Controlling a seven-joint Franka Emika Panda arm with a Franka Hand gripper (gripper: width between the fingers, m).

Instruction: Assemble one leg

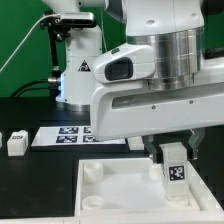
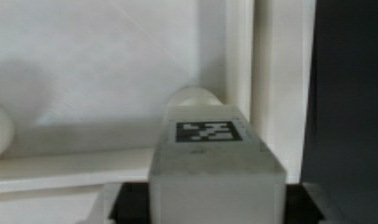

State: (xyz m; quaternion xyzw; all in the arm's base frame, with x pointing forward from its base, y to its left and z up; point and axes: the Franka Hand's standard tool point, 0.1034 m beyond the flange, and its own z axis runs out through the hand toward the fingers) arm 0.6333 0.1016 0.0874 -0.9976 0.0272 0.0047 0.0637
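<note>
My gripper [image 1: 173, 152] is shut on a leg [image 1: 175, 167], a small white block with a black-and-white tag on its face. I hold it upright over the near right corner of the large white square part [image 1: 120, 190]. In the wrist view the leg [image 2: 212, 150] fills the middle, its tip close to the inner corner of the square part [image 2: 97, 80], beside the part's raised rim. A second leg [image 1: 16, 143] lies on the table at the exterior view's left.
The marker board [image 1: 70, 136] lies behind the square part. A round corner socket [image 1: 94, 171] shows on the square part's near left. A white robot arm [image 1: 75, 70] rises at the back.
</note>
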